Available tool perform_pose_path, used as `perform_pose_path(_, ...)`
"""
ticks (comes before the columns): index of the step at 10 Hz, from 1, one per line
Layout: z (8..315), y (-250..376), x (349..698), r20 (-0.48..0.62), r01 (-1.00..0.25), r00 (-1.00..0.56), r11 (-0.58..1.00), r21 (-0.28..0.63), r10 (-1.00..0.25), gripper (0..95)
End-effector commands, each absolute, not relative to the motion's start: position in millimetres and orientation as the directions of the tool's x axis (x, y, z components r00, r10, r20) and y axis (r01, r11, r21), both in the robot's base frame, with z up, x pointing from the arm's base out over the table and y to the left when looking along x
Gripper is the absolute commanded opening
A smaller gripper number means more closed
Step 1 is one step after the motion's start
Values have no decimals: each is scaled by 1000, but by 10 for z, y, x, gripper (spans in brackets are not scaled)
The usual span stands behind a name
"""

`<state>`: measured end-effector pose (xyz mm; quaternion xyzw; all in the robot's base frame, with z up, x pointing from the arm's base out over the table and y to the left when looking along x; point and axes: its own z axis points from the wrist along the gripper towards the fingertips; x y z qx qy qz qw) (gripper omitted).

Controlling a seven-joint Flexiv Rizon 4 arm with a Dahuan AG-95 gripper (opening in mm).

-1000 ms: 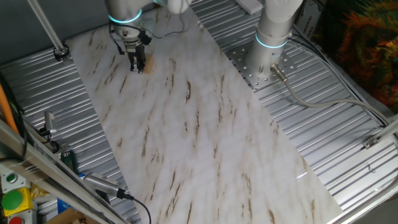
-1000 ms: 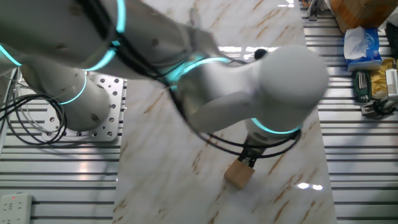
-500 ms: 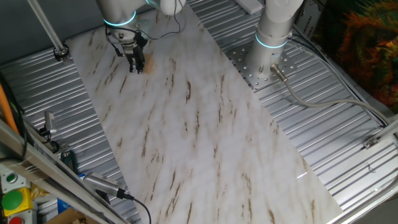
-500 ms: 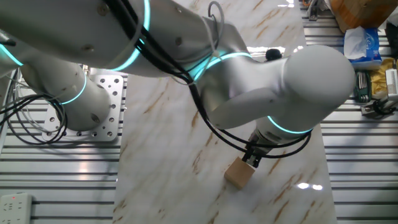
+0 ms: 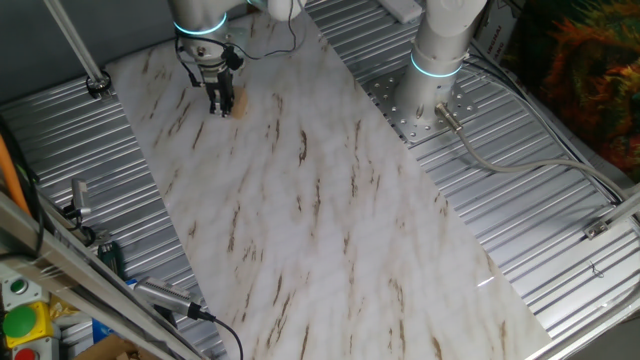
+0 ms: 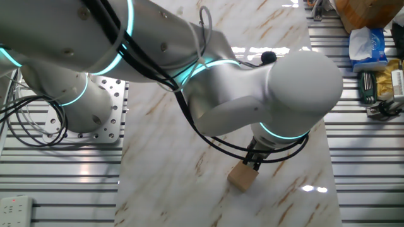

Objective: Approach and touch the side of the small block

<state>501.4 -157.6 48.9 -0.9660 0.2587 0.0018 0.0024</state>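
The small light tan wooden cube-like block (image 6: pixel 242 176) sits on the white brown-streaked marble desk (image 5: pixel 330 230). The dark two-finger pincer (image 5: pixel 221 108) touches its side; whether it's spread, I cannot tell.

Marble-patterned tabletop (image 5: pixel 330 230), tissue box (image 6: pixel 367 45), yellow button (image 5: pixel 20 325)

The pincer (image 6: pixel 254 164) tip meets the small block (image 6: pixel 242 176) on the marble table (image 6: pixel 164 157).

Readable text: we find none in either view.
Blue packet (image 6: pixel 368 43) at the table edge: we see print on it, too small to read.
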Motion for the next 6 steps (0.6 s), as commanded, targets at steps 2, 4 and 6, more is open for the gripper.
perform_pose_path(2,483,-1565,5034,-11,-495,869,-869,-5,-495,0)
perform_pose_path(4,475,-1553,5040,-9,-511,860,-860,-6,-511,0)
perform_pose_path(6,448,-1523,5059,-7,-509,861,-861,0,-509,0)
